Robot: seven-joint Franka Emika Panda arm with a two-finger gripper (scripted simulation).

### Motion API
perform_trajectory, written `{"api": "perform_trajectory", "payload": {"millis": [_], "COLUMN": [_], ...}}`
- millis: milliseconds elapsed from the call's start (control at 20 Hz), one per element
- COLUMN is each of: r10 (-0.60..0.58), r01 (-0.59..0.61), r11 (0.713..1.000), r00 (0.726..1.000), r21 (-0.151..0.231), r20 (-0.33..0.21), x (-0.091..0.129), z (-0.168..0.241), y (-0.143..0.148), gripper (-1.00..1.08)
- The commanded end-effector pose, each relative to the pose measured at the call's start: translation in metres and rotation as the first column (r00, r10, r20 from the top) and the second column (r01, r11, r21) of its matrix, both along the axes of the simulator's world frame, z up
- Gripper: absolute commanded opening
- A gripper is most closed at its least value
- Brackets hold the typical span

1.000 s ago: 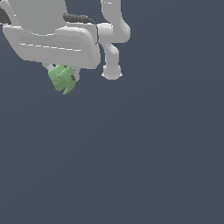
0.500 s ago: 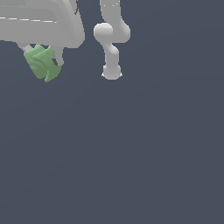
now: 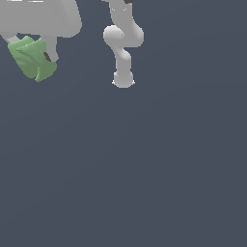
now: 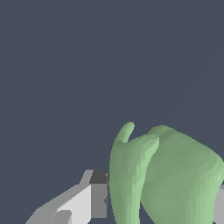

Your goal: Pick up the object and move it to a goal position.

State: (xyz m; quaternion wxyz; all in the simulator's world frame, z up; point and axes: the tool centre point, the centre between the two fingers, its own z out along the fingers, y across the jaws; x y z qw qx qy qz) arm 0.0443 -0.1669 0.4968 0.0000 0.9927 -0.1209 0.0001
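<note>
- In the exterior view we see the white gripper (image 3: 33,58) at the upper corner on that view's left, its bulky pale housing cut off by the frame edge.
- The gripper is clamped on the light-green object (image 3: 31,59); the lumpy, folded shape sits between the two grey fingers (image 3: 51,50), one on each side of it.
- The object hangs below the gripper housing, well clear of the dark grey floor (image 3: 144,169), tilted with its lower end toward the exterior view's right.
- In the wrist view we see the object (image 4: 166,175) close up, with rounded, leaf-like lobes and one narrow lobe rising beside a broader one.
- One finger (image 4: 94,197), white with a dark pad, presses against one flank of the object; a sliver of the other finger shows at the frame edge against the opposite flank.
- Further to the exterior view's right, well apart from the gripper, stands the arm's white base column (image 3: 123,48), its jointed segments rising out of the frame.
- We cannot see any goal marker in either view.
</note>
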Motion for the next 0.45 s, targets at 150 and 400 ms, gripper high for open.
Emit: {"api": "perform_trajectory", "payload": {"millis": [150,400], "r10": [0.0,0.0], "r01": [0.0,0.0], "r11": [1.0,1.0], "r00": [1.0,1.0], "r21": [0.0,0.0], "r20": [0.0,0.0], "x": [0.0013,0.0017], "z": [0.0054,0.0067], "y": [-0.003,-0.0037], "gripper": [-1.0,-1.0]}}
